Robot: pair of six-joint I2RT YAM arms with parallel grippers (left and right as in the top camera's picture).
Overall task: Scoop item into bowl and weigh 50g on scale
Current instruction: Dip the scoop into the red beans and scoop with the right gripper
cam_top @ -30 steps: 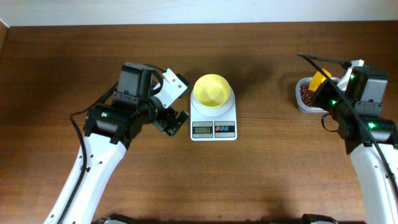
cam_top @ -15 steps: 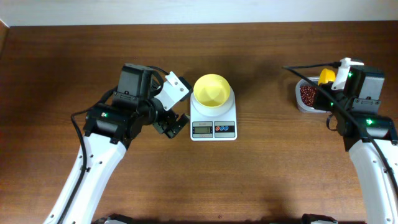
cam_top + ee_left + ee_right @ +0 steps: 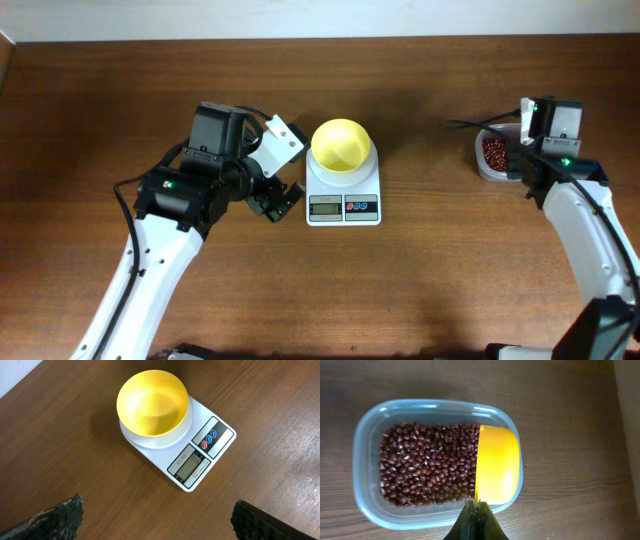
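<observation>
- Overhead: the left arm reaches in from the near left with its elbow bent. The left hand (image 3: 278,201) is well above the bench (image 3: 420,280), just left of the scale (image 3: 343,192), with its fingers apart and nothing between them.
- Overhead: the scale sits square to the bench, its display and buttons on the near edge. The pale yellow bowl (image 3: 342,145) stands upright on its far part, mouth up.
- Overhead: the right arm comes up the right side, and the right hand (image 3: 522,158) points down at the right end of the clear tub (image 3: 487,170) of beans (image 3: 492,151). Its grip cannot be told from here.
- Left wrist: the two finger pads (image 3: 56,517) stand wide apart, touching nothing. Scale (image 3: 210,446) and bowl (image 3: 152,402) lie beyond them, the scale turned diagonally.
- Right wrist: the right hand (image 3: 477,519) has its fingers together, clamped on the near edge of a yellow scoop (image 3: 497,466).
- Right wrist: the scoop's long axis runs near to far, across the tub's (image 3: 367,425) left-to-right length. It is held above the tub's right end, clear of the red-brown beans (image 3: 425,465) filling the rest.
</observation>
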